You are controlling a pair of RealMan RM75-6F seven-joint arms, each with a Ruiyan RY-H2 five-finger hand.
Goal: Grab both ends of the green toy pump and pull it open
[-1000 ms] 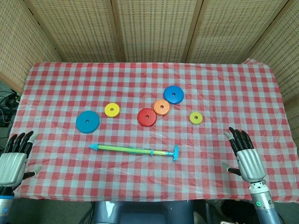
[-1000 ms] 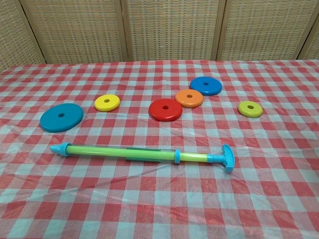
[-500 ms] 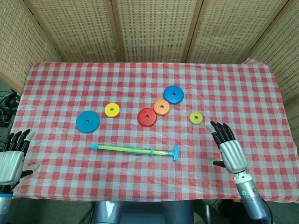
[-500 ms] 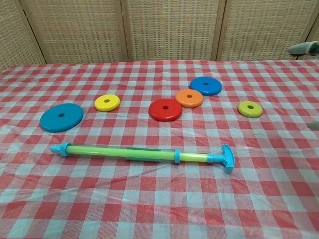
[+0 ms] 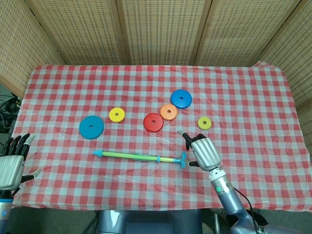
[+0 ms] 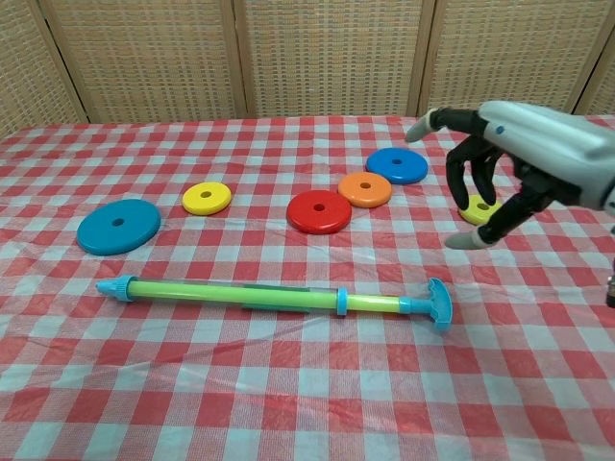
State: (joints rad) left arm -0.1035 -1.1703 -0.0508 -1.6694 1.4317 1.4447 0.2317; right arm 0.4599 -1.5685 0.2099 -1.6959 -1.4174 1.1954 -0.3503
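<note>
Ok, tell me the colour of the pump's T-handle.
Light blue T-handle, clearest in the chest view.

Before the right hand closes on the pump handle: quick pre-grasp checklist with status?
1. Green toy pump lies flat on the checked tablecloth, both ends exposed: ok.
2. Blue T-handle free of the discs: ok.
3. Right hand open, fingers apart, holding nothing: ok.
4. Right hand over the handle: not ok in chest view, it hangs above and beyond it.
5. Left hand near the pointed blue tip: not ok, it sits at the table's edge.
6. Small yellow-green disc clear of the right hand's descent: cannot tell.
</note>
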